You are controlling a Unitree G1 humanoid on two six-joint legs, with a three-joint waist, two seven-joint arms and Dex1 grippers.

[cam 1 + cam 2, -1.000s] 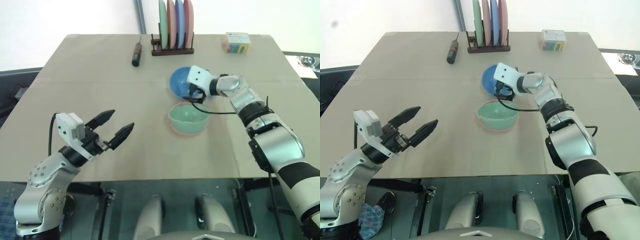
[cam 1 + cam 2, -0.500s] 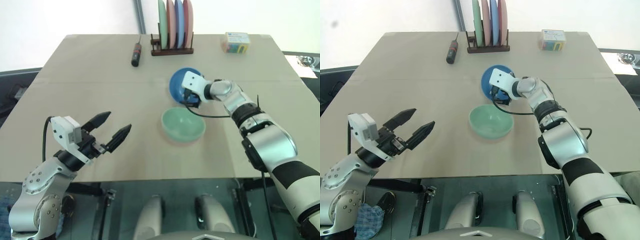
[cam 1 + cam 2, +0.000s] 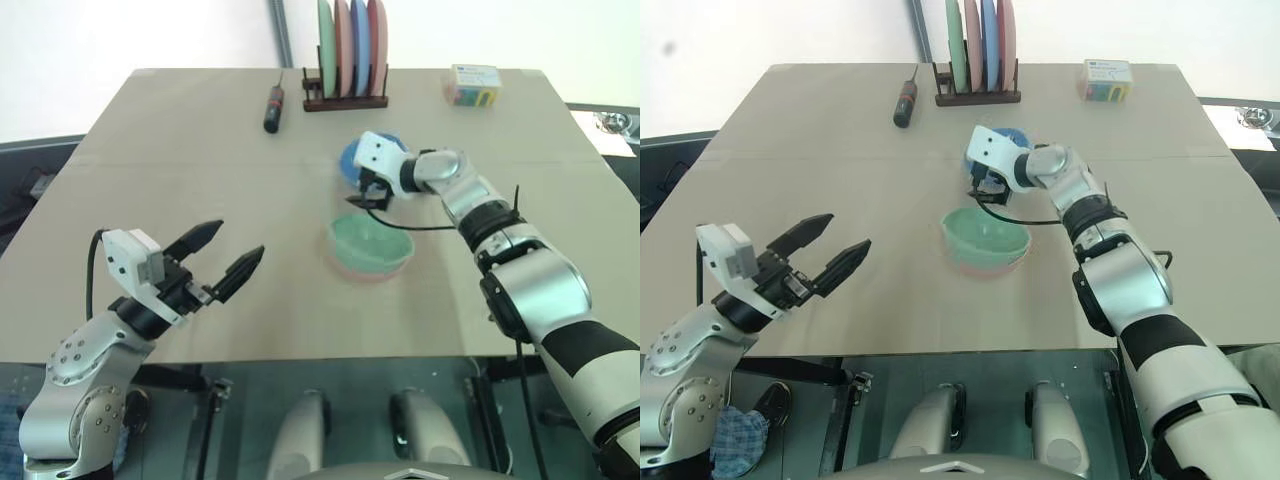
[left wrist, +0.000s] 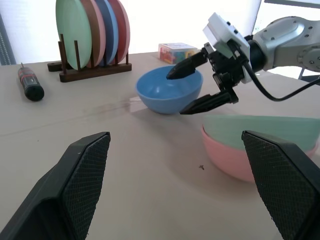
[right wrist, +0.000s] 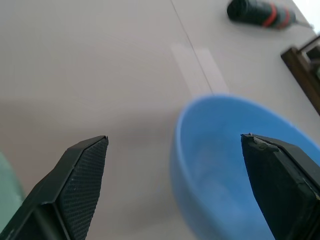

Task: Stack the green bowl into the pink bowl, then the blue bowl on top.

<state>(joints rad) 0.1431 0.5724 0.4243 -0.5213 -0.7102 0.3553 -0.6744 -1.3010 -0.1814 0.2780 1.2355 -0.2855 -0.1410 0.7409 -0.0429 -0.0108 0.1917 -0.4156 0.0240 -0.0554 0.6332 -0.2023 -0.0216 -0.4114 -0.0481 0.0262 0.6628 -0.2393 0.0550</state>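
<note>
With the table [image 3: 150,140] read as a clock face: three bowls near centre, green bowl [image 3: 370,243] nested in pink bowl [image 4: 227,159], blue bowl [image 4: 169,90] alone just beside them at 12 o'clock. Two grippers, both with fingers spread apart: right gripper [image 4: 200,82] straddling the blue bowl's near rim, left gripper [image 3: 232,252] empty toward 8 o'clock. Four plates [image 3: 348,34] upright in one rack [image 3: 344,100] at 12 o'clock, one screwdriver [image 3: 272,107] at 11, one box [image 3: 473,84] at 1.

Mint-green bowl [image 3: 371,243] in salmon-pink bowl [image 4: 227,157]; sky-blue bowl [image 4: 169,91], all plain.
</note>
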